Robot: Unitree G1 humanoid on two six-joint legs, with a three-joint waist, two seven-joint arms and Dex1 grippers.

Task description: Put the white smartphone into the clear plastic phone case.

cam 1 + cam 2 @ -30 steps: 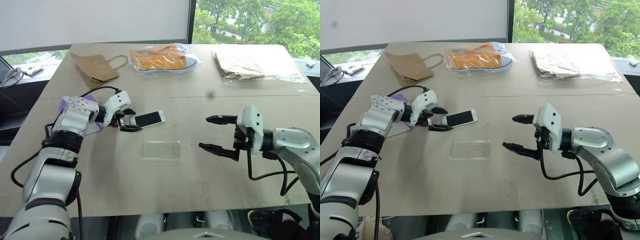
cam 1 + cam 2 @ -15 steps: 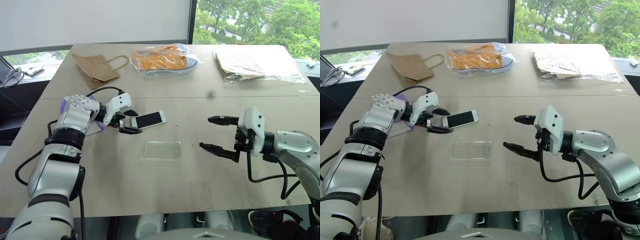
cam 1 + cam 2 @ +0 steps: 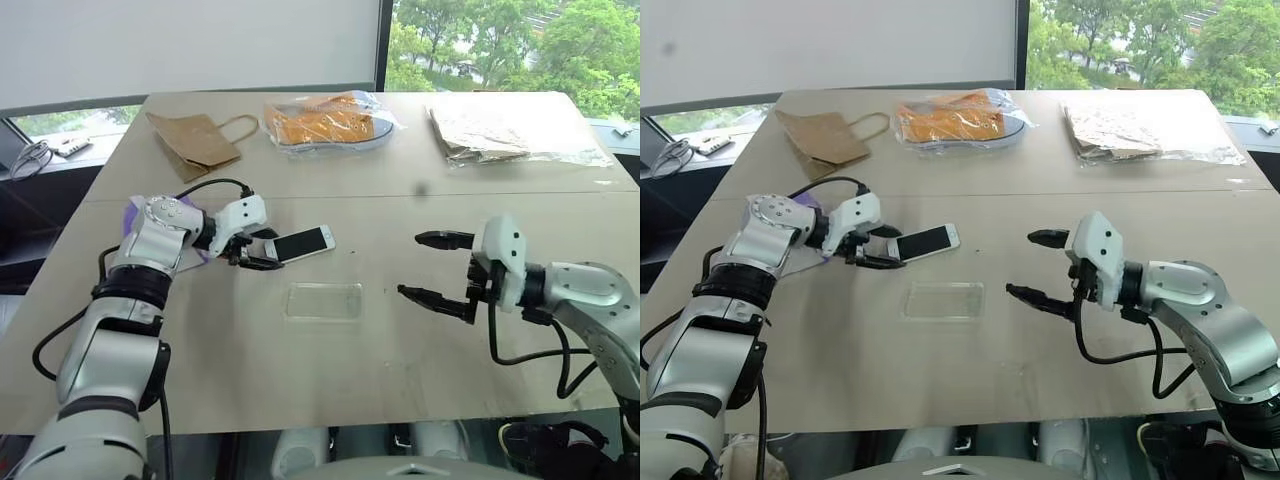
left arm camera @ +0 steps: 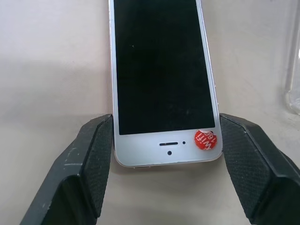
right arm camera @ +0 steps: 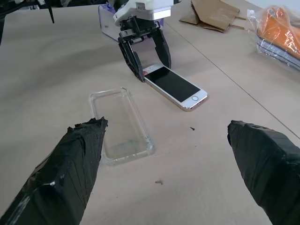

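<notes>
Left claw (image 3: 262, 251) straddles the white smartphone's (image 3: 300, 242) end, fingers beside it, now clamped. Phone lies flat on the surface (image 3: 330, 385), clear plastic phone case (image 3: 323, 300) near at 5 o'clock. Right claw (image 3: 432, 266) released, empty. Step: grasping; next, lift.

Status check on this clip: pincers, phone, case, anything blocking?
Left pincer straddling white smartphone's end, fingers at its edges. Right pincer open, empty. Clear phone case flat on table, empty. Nothing between them.
</notes>
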